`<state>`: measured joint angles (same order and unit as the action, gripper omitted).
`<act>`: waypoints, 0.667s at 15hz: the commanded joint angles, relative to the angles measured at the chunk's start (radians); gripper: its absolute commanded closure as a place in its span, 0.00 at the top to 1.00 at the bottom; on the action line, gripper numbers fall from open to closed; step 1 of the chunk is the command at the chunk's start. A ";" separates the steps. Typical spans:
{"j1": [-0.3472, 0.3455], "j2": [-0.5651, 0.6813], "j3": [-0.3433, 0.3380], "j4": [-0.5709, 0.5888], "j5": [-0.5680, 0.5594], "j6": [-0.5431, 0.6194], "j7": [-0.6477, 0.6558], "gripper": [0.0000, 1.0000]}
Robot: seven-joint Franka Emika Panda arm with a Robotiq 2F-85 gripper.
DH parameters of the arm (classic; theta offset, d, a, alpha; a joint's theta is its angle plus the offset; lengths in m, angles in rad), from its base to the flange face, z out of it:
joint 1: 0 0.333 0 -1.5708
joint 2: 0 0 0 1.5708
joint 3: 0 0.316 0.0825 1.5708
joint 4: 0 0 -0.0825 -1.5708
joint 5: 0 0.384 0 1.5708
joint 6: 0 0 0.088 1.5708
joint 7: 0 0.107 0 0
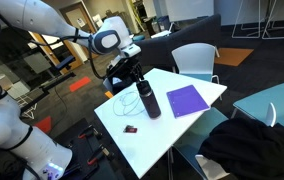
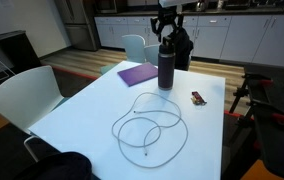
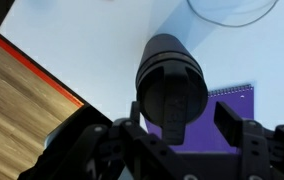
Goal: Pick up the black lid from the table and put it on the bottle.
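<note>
Gripper point(image 3: 182, 135) status: the jaws stand wide apart with nothing held between them. In the wrist view one finger shows at either side of the lower edge, with the bottle point(image 3: 172, 115) in line between them but below and not touched. In both exterior views the gripper point(image 2: 167, 30) hangs directly over the bottle point(image 2: 167, 68), close to its top.

Task item location: the black lid point(image 3: 170, 60) sits on top of the bottle, forming its rounded upper end. The bottle point(image 1: 149, 100) stands upright on the white table point(image 2: 92, 105), well in from the edge nearest the arm.

Markings: no writing can be read on the bottle or the lid at this picture size. The flat black piece point(image 2: 199, 97) carries a red mark, too small to make out.

Surrounding items:
- Purple notebook point(image 2: 137, 73): lies flat just beside the bottle. The wrist view shows its spiral-bound edge point(image 3: 232, 92).
- Thin cable point(image 2: 150, 128): lies in loose loops on the tabletop, apart from the bottle.
- White chairs point(image 2: 27, 95): stand around the table.

Obstructions: nothing stands between the gripper and the lid. The notebook and cable lie flat, below the level of the fingers.
</note>
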<state>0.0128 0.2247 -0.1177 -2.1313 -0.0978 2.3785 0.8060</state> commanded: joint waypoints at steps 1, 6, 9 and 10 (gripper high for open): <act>-0.004 -0.079 0.010 -0.041 0.012 -0.019 -0.055 1.00; -0.003 -0.154 0.019 -0.006 -0.004 -0.147 -0.103 1.00; -0.004 -0.196 0.035 0.010 -0.016 -0.196 -0.119 1.00; -0.004 -0.204 0.042 0.016 -0.023 -0.204 -0.119 1.00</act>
<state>0.0128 0.0668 -0.0983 -2.1254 -0.1009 2.2303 0.7044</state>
